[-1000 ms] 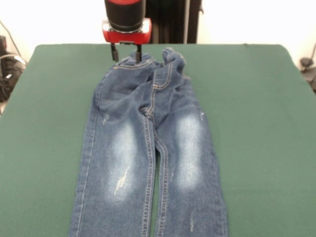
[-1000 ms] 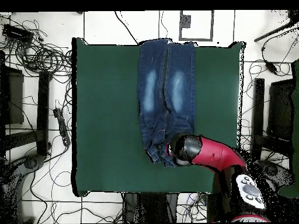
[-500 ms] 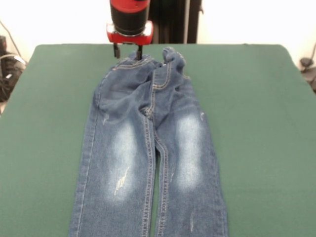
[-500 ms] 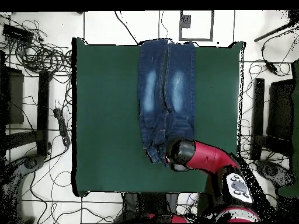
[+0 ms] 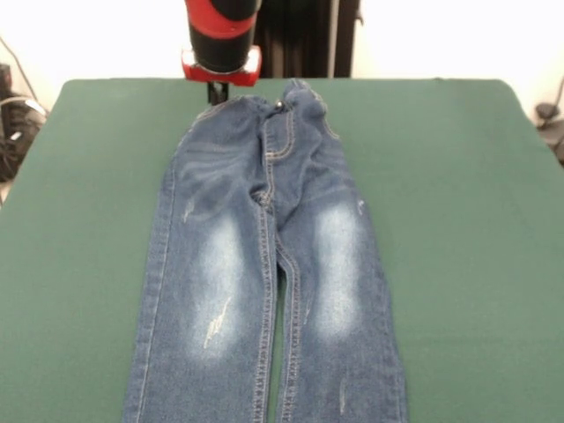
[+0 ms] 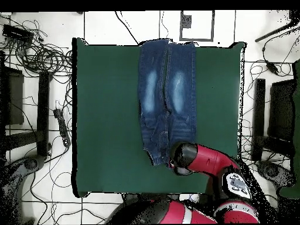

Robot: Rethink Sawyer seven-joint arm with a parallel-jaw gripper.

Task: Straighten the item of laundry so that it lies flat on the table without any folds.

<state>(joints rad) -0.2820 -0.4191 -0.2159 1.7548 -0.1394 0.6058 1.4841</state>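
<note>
The small blue denim jeans (image 5: pixel 264 264) lie front side up along the middle of the dark green table (image 5: pixel 458 220), waistband at the far end and legs running off the near edge of the picture. The thighs show faded whitish patches. The waistband is slightly bunched at its right part. My gripper (image 5: pixel 217 92) hangs at the far left corner of the waistband, mostly hidden under the red and black wrist. In the overhead view the jeans (image 6: pixel 167 88) lie lengthwise and the arm's end (image 6: pixel 184 157) covers the waistband corner.
The table (image 6: pixel 105 117) has wide bare green cloth on both sides of the jeans. Cables (image 6: pixel 41 53) and stands lie on the floor around the table. The robot's base (image 6: pixel 234 187) stands at the table's edge.
My gripper has shifted slightly left and back toward the robot. The waistband, bunched and raised before, now lies flatter and reaches further toward the far edge.
</note>
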